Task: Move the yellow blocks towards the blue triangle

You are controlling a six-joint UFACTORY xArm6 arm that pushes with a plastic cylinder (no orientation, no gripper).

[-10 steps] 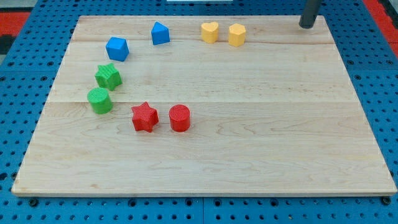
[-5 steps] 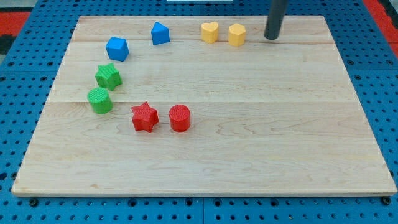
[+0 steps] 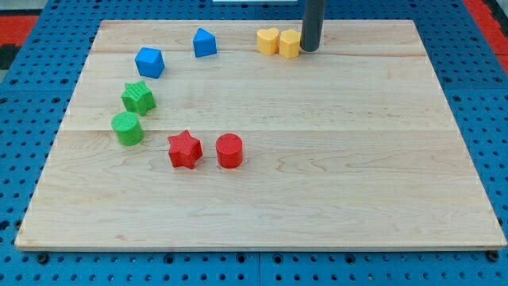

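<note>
My tip [image 3: 309,48] stands at the view's top, touching the right side of the yellow hexagon block [image 3: 289,44]. That block now touches the yellow heart block [image 3: 267,40] on its left. The blue triangle-topped block [image 3: 205,42] sits further left along the same row, with a gap between it and the heart. The rod rises out of the view's top edge.
A blue block [image 3: 149,61] lies left of the blue triangle. A green star [image 3: 138,97] and a green cylinder [image 3: 127,128] are at the left. A red star [image 3: 184,148] and a red cylinder [image 3: 229,150] sit mid-board. The wooden board [image 3: 357,159] lies on a blue pegboard.
My tip has slid left along the view's top, from the board's right corner to the yellow hexagon block, and has pushed it left against the yellow heart.
</note>
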